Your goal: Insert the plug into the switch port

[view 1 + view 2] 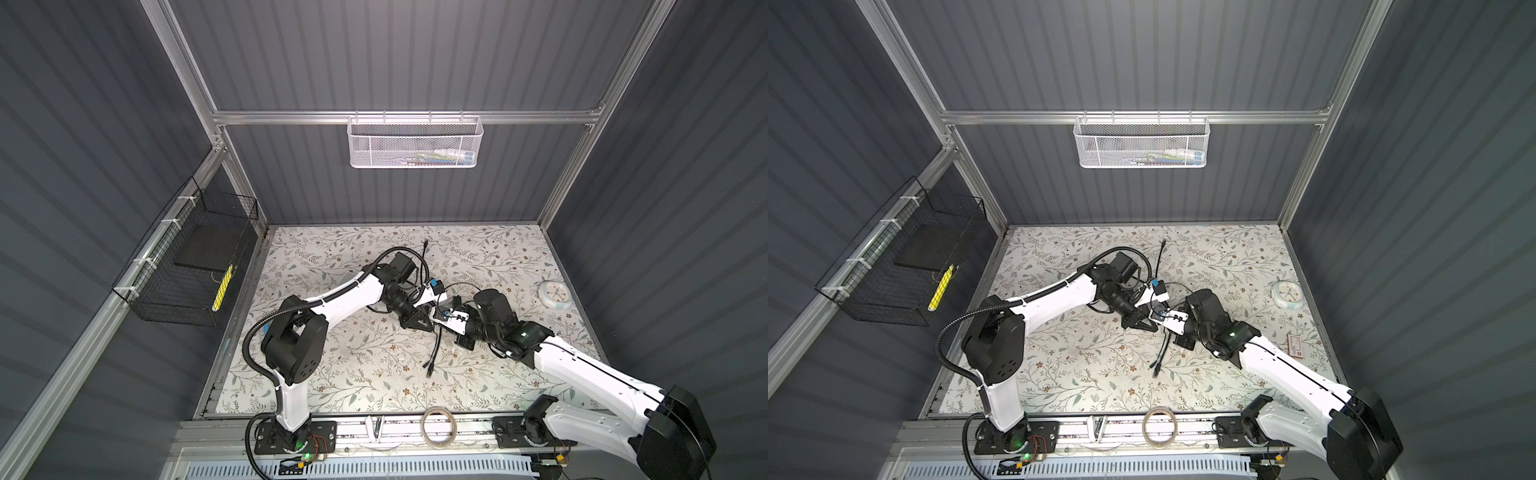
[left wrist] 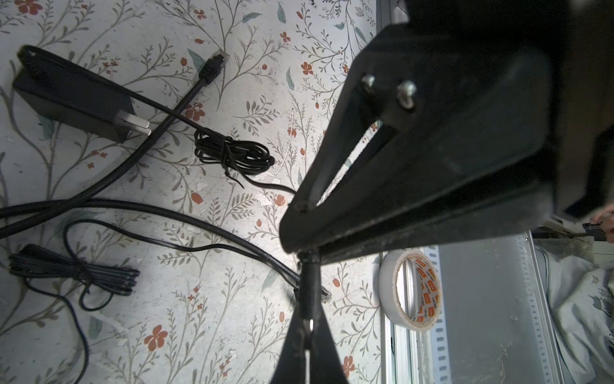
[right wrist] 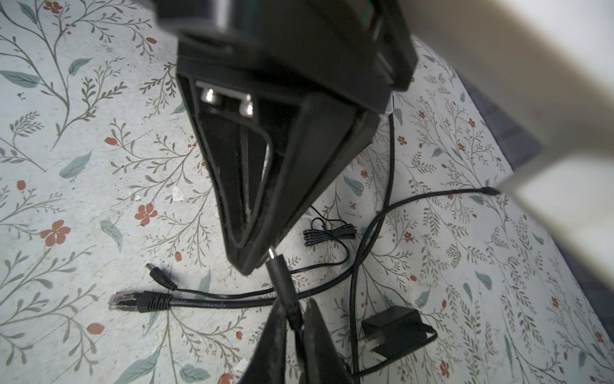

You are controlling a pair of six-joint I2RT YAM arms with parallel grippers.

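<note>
Right fingers [image 3: 309, 159] pinch the plug [image 3: 280, 279] near the power adapter [image 3: 395, 327]; left fingers [image 2: 415, 166] clamp the plug's metal tip.

On my right wrist feed, the right gripper [image 3: 270, 287] has its black fingers drawn in on a slim black plug with a short metal tip [image 3: 280, 274]. The plug is raised off the floral-patterned tabletop [image 3: 83, 199], and its lead runs on past the nearer finger. Lying on the table I see a black network cable with a clear clip connector [image 3: 133, 301], with a small black barrel plug [image 3: 161, 277] just beside it. There is also a tied bundle of thin black cord [image 3: 329, 232] and a black wall adapter with two metal prongs [image 3: 395, 332]. A blurred pale shape [image 3: 498, 83] fills one corner; I cannot tell what it is.
</note>
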